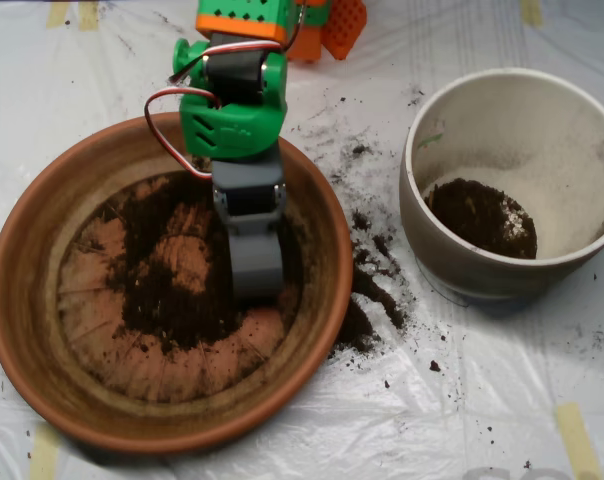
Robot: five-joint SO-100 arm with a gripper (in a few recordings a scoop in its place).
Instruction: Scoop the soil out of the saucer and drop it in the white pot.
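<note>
While the gripper [256,268] is digging into the soil [172,290] in the saucer [42,230], shells partly open, I'm judging the next move: lifting toward the pot [452,250].

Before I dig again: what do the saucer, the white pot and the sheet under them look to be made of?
The saucer: likely unglazed terracotta, matte orange with a thick rim and radial ridges.
The white pot: off-white with a dusty matte finish; ceramic or plastic, hard to tell.
The sheet: probably thin clear plastic film, glossy and wrinkled, with tape strips showing at its edges.
</note>
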